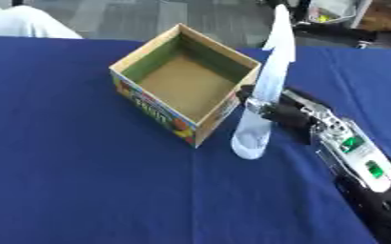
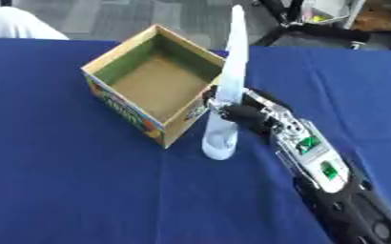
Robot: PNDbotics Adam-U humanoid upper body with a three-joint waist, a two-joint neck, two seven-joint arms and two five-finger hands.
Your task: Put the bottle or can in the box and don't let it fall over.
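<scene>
In the left eye view the right hand [image 1: 274,112] has its fingers curled around a tall clear bottle [image 1: 262,95] – it stands on the blue table [image 1: 82,181] just beside the open cardboard box [image 1: 186,81]; in the right eye view the bottle's base touches the cloth, right of the box corner.

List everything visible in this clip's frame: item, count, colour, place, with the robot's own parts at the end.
box: 1, brown cardboard with colourful printed sides, open top, nothing visible inside, centre of the table.
bottle: 1, clear and pale, tall, upright, just right of the box.
table: 1, dark blue cover, fills most of the view.
white shape: 1, far left edge beyond the table; cannot tell what it is.
right hand: 1, black with silver, fingers curled round the bottle's lower half, arm entering from the lower right.
left hand: not in view.
</scene>
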